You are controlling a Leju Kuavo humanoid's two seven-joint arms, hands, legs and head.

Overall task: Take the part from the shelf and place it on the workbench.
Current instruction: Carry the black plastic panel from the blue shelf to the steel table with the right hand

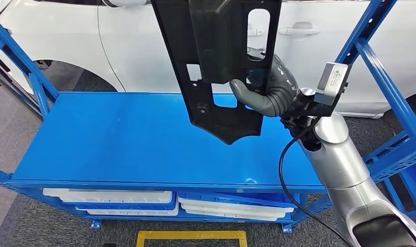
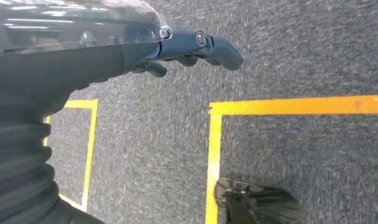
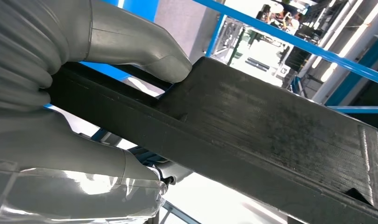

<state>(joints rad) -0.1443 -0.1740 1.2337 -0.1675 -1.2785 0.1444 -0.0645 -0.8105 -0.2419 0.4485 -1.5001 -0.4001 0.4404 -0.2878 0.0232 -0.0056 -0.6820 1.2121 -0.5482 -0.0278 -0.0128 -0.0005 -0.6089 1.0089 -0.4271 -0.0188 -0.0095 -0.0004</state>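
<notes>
The right hand grips the part, a long black plastic panel with cut-outs. In the right wrist view the thumb lies on one face of the part and the fingers press the other face, so the panel is clamped flat between them. In the head view the part hangs roughly upright above the shelf, its lower, notched end over the blue top board but apart from it, and its upper end runs out of the picture. The right arm rises from beside the shelf's right end, with a black cable looping off the wrist.

The left hand hangs over grey floor marked with yellow tape; its fingers are loosely extended and hold nothing.

Beyond the shelf stands a white car. Under the shelf's top board, white trays sit in a lower tier.

As I judge it, the pick is done: the part is off the shelf and in the carry step. No table is in sight, so the next move calls for turning away from the shelf towards it, keeping the clamp firm so the long panel does not swing or slip, and keeping its lower end clear of the shelf's blue posts.
</notes>
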